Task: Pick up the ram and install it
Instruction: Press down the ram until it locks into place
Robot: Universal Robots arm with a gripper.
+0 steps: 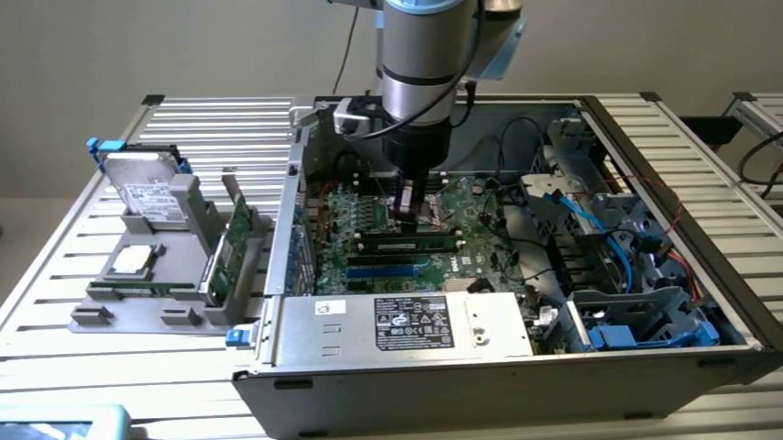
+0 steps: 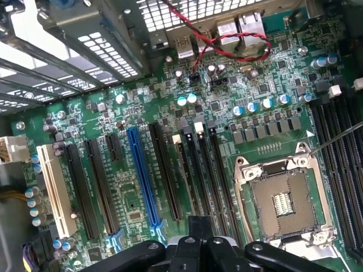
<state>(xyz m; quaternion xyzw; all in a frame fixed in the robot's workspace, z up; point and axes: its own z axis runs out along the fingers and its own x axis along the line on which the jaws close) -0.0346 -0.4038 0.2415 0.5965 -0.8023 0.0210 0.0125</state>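
Observation:
The ram [image 1: 404, 245], a thin green stick with dark chips, stands lengthwise in a black slot on the motherboard [image 1: 471, 206] inside the open computer case [image 1: 490, 376]. My gripper [image 1: 412, 213] hangs low over the board just behind the ram. I cannot tell whether it touches the ram. In the wrist view my gripper [image 2: 201, 241] is shut, its dark fingers [image 2: 224, 252] pressed together above the long black slots [image 2: 204, 170]. Nothing shows between them.
A grey holder [image 1: 159, 293] to the exterior view's left of the case carries a hard drive [image 1: 141, 192], a processor [image 1: 135, 261] and a broad green card [image 1: 233, 247]. The power supply [image 1: 404, 321] fills the case's front. Blue cables [image 1: 612, 247] and drive bays crowd its right. The bare processor socket [image 2: 281, 198] lies beside the slots.

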